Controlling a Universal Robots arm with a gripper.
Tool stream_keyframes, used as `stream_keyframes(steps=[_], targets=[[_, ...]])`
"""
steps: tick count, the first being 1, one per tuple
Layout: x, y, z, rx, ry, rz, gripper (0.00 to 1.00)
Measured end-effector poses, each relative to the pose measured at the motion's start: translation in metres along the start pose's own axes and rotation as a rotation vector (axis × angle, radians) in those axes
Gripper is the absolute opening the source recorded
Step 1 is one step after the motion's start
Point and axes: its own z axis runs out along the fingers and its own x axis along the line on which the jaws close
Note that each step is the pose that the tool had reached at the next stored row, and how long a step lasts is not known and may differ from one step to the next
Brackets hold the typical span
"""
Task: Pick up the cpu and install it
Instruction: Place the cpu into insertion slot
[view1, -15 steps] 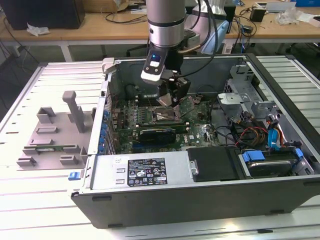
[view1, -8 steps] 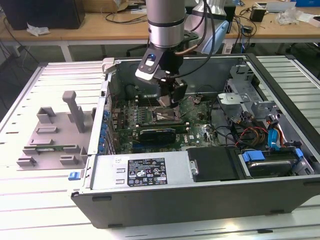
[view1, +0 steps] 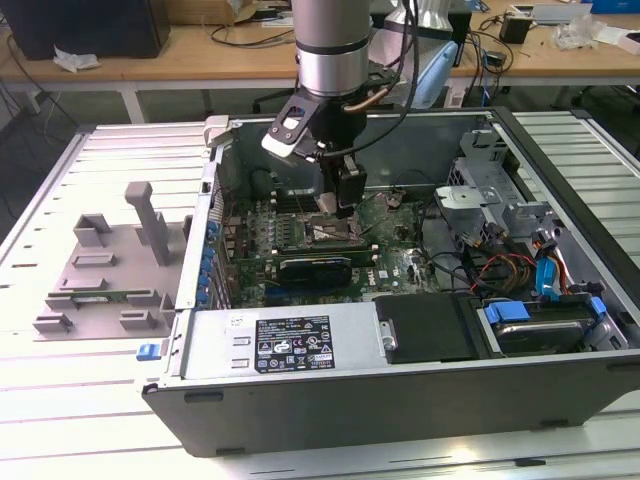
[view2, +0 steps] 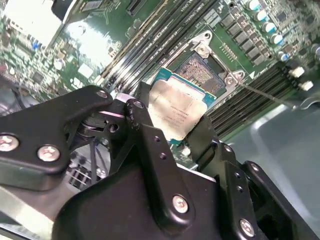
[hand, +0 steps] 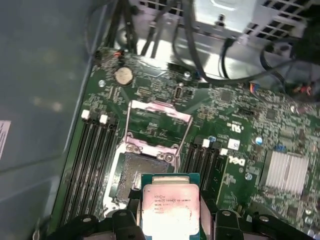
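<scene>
— Grey steel first: is that the computer case (view1: 400, 400) lying open under the arm?

— Yes. The gripper (view1: 347, 205) hangs inside it, above the green motherboard (hand: 235, 115).

— And the socket (hand: 132, 175)?

— Just beyond the jaws in the first wrist view. Its metal frame (hand: 159, 112) is swung up, so the bed is bare.

— Where's the cpu (view2: 175, 112)?

— Between the jaws, silvery top facing up. The black fingers (view2: 150, 140) are closed on two opposite edges and hold it just over the socket. It isn't seated yet, I'd say.

— What could go wrong?

— The grip is only on thin edges, so the chip could slip or tilt. If it meets the socket skewed, off-centre or turned the wrong way, it may ride on the rim or bend the contacts underneath. I can't tell from here how well the corners line up.
</scene>
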Motion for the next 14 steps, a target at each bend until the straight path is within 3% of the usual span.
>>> stream_keyframes(steps=[5,8,11,14], targets=[[0.0000,0.0000,0.0007,0.0028,-0.0060,0.101,0.55],[0.0000,-0.0001,0.0013,0.0057,-0.0122,0.205,0.55],[0.0015,0.0001,0.0019,0.0056,-0.0122,0.210,0.55],[0.0064,0.0012,0.0097,0.0064,-0.0123,0.209,0.55]])
